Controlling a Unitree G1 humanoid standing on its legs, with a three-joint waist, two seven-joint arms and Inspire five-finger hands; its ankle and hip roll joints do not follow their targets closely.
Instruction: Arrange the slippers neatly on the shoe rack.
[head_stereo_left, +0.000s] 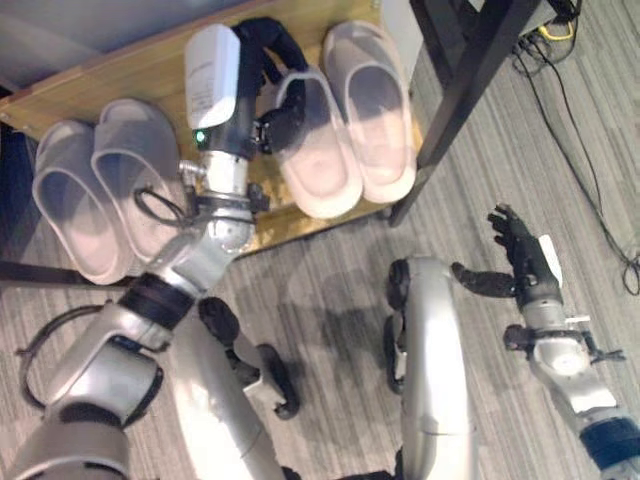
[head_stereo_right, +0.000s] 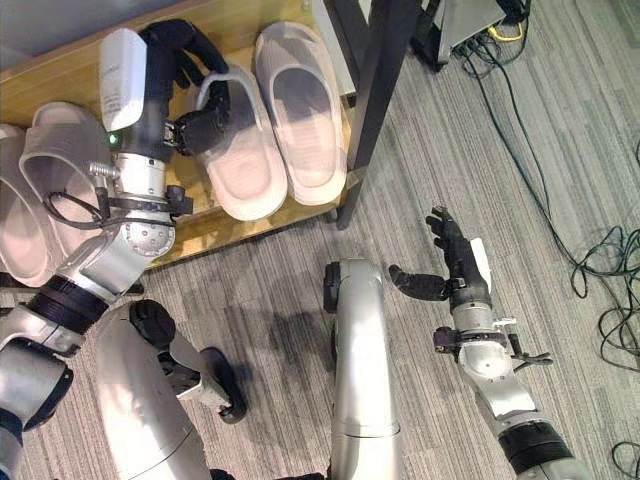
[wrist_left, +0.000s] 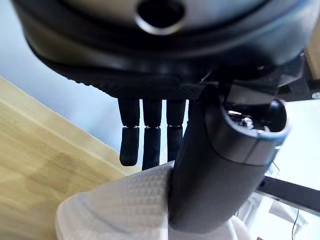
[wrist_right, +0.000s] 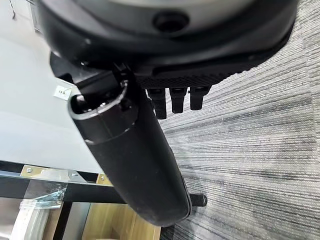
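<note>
Four pale pink-white slippers lie on the wooden shoe rack (head_stereo_left: 130, 70). One pair (head_stereo_left: 100, 195) sits at its left end, toes away from me. At the right end, my left hand (head_stereo_left: 272, 75) is shut on the strap of a slipper (head_stereo_left: 320, 165): thumb (wrist_left: 220, 165) against the white textured strap (wrist_left: 120, 205), fingers (wrist_left: 150, 140) over its far side. That slipper's mate (head_stereo_left: 375, 110) lies right beside it, touching. My right hand (head_stereo_left: 522, 255) hangs open and holds nothing, over the carpet at the lower right, far from the rack.
A black table leg (head_stereo_left: 465, 85) slants down just to the right of the rack's end, close to the outer slipper. Cables (head_stereo_left: 580, 130) trail over the grey striped carpet (head_stereo_left: 330, 280) at the right.
</note>
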